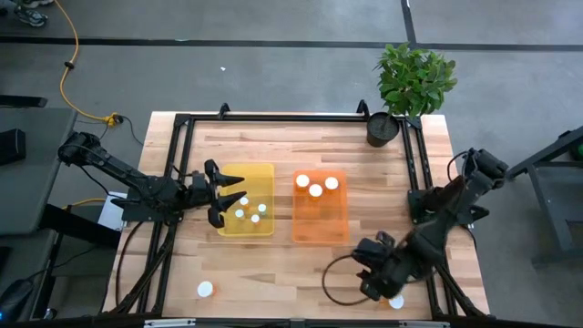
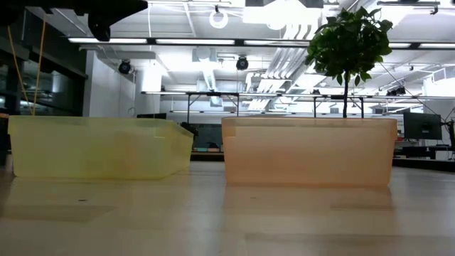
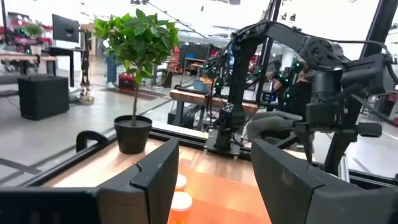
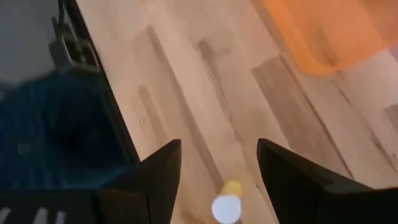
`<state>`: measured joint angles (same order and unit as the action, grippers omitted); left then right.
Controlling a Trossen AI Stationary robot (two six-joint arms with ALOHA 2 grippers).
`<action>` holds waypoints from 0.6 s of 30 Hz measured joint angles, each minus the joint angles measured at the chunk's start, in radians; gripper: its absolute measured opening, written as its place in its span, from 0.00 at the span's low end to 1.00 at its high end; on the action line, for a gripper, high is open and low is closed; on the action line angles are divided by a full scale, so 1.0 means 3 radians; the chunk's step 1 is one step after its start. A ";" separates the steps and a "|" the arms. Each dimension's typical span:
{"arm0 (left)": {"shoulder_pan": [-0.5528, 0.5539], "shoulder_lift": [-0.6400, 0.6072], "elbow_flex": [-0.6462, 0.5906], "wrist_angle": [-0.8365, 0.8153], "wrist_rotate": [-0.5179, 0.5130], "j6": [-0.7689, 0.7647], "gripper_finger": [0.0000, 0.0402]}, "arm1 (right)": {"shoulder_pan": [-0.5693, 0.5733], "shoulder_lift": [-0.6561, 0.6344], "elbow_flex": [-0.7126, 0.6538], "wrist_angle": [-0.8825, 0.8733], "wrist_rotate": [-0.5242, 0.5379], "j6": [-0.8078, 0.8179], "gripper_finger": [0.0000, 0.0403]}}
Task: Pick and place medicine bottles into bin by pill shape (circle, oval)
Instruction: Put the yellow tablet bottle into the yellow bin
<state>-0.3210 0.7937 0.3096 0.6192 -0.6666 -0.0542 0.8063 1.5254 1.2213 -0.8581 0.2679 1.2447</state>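
My right gripper (image 1: 387, 292) is open near the table's front right corner, low over the wood. A small bottle (image 4: 227, 203) with a white cap and amber body lies on the table in line with the gap between its fingers, apart from both; it also shows in the high view (image 1: 396, 302). My left gripper (image 1: 237, 192) is open and empty above the left side of the yellow bin (image 1: 266, 173), which holds several white-capped bottles (image 1: 250, 211). The orange bin (image 1: 321, 232) holds three bottles (image 1: 316, 188). One more bottle (image 1: 206, 290) stands on the table at the front left.
A potted plant (image 1: 412, 87) in a black pot stands at the far right corner. A black frame rail (image 1: 421, 173) runs along the table's right side, and the table's edge (image 4: 118, 124) lies close beside my right gripper. Bare wood lies between the bins and the front edge.
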 joint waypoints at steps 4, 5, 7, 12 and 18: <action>0.0000 0.0000 0.0001 -0.0080 0.0027 -0.0106 0.47 | 0.0217 0.0000 0.0000 -0.0019 -0.0023 0.0595 0.51; 0.0000 0.0000 0.0001 -0.0087 0.0027 -0.0101 0.47 | 0.0264 0.0000 0.0000 -0.0019 -0.0127 0.0716 0.51; 0.0000 0.0000 0.0001 -0.0084 0.0027 -0.0073 0.47 | 0.0348 0.0007 0.0000 -0.0020 -0.0185 0.0940 0.51; 0.0000 0.0000 0.0001 -0.0084 0.0020 -0.0072 0.47 | 0.0425 0.0092 -0.0001 -0.0040 -0.0276 0.1471 0.51; 0.0000 0.0000 0.0001 -0.0080 0.0010 -0.0072 0.47 | 0.0413 0.0308 0.0030 -0.0209 -0.0520 0.1784 0.51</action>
<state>-0.3210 0.7937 0.3099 0.5953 -0.6636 -0.0757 0.9302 1.6179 1.2304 -0.9207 0.1120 1.7799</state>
